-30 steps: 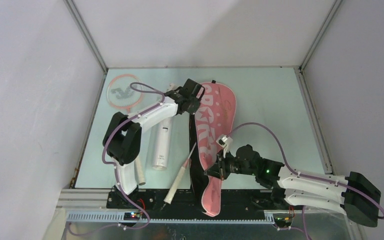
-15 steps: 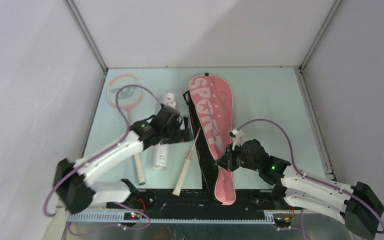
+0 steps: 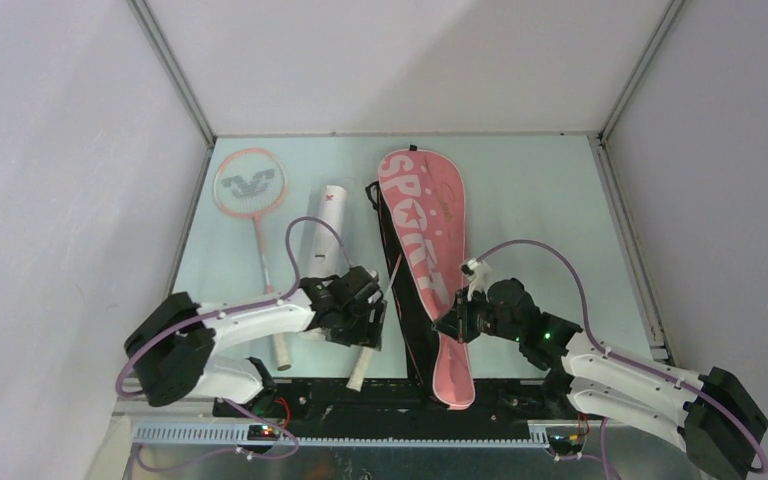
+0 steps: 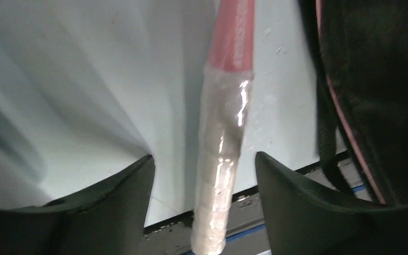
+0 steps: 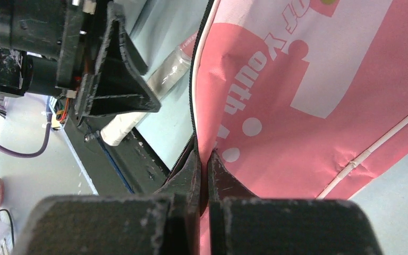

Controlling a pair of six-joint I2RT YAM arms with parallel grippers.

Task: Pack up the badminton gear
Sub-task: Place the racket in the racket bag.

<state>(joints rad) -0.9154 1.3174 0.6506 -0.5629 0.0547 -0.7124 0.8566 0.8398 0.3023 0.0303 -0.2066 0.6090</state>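
The pink "SPORT" racket bag (image 3: 423,240) lies lengthwise mid-table, its black strap along the left side. My right gripper (image 3: 452,328) is shut on the bag's (image 5: 308,79) zipper edge (image 5: 203,159). A second racket's shaft runs out of the bag's side to a white handle (image 3: 360,366) at the near edge. My left gripper (image 3: 362,322) hangs over that handle (image 4: 223,159), open (image 4: 204,175), one finger on each side with gaps. Another pink racket (image 3: 248,188) lies far left. A white tube (image 3: 326,222) lies between it and the bag.
The black mounting rail (image 3: 310,392) runs along the near table edge under the handle's end. Grey walls and metal frame posts (image 3: 175,85) close in the left, right and back sides. The black strap (image 4: 329,138) lies right of my left fingers.
My left arm swung back from the bag's top to the near edge, opened, and now straddles the second racket's handle. The bag straightened and its near end shifted right. The right gripper kept its hold.
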